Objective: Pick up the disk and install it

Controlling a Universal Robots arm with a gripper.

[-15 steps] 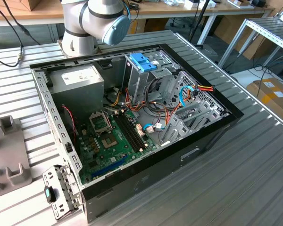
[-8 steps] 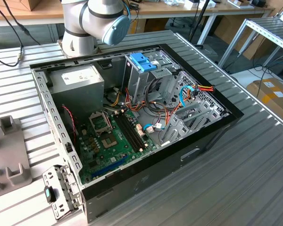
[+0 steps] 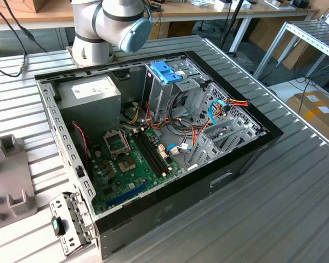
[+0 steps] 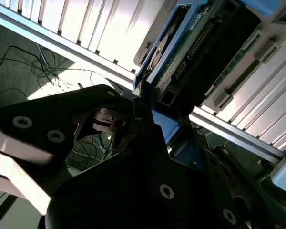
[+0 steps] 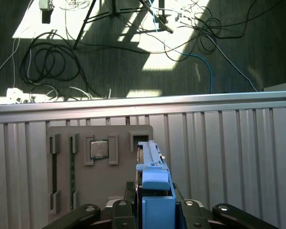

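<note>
The disk [image 4: 195, 52], dark with a bright blue carrier frame, stands on edge between my black fingers [image 4: 109, 119] in the second wrist view. In the first wrist view its blue carrier [image 5: 155, 191] rises from my gripper [image 5: 155, 212], which is shut on it. Beneath the disk lies a grey parts tray [image 5: 66, 176] on the slatted table. The open computer case [image 3: 252, 159] lies on the table in the exterior view, with an upright metal drive cage [image 3: 159, 96] inside it.
The tray holds a square chip [image 5: 99, 149] and has several slots. A blue handle [image 3: 167, 71] tops the cage, and cables [image 3: 219, 107] run beside it. The arm's base [image 3: 98, 33] stands behind the case. Loose cables [image 5: 52, 62] lie on the floor past the table edge.
</note>
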